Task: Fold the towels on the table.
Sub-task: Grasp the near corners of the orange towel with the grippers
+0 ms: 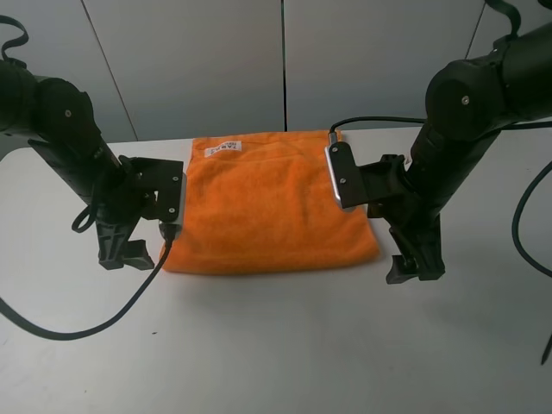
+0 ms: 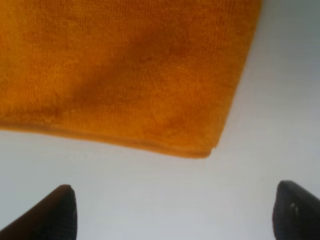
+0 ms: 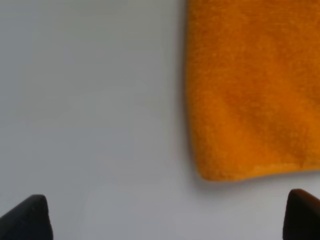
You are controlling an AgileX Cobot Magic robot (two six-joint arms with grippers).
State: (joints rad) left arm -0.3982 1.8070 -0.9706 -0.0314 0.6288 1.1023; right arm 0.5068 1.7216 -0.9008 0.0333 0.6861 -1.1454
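The orange towel point(image 1: 269, 205) lies flat on the white table point(image 1: 285, 345), its white label point(image 1: 222, 148) at the far left corner. My left gripper point(image 1: 127, 252) is open and empty, low over the table just left of the towel's near left corner. In the left wrist view point(image 2: 177, 215) the jaws stand wide apart with a towel corner point(image 2: 207, 150) ahead of them. My right gripper point(image 1: 414, 269) is open and empty just right of the near right corner. In the right wrist view point(image 3: 165, 220) the towel point(image 3: 250, 90) lies ahead, apart from the fingertips point(image 3: 30, 217).
A black cable point(image 1: 86, 326) loops over the table at the front left. Another cable point(image 1: 520, 226) hangs at the right edge. Grey wall panels point(image 1: 285, 60) stand behind the table's far edge.
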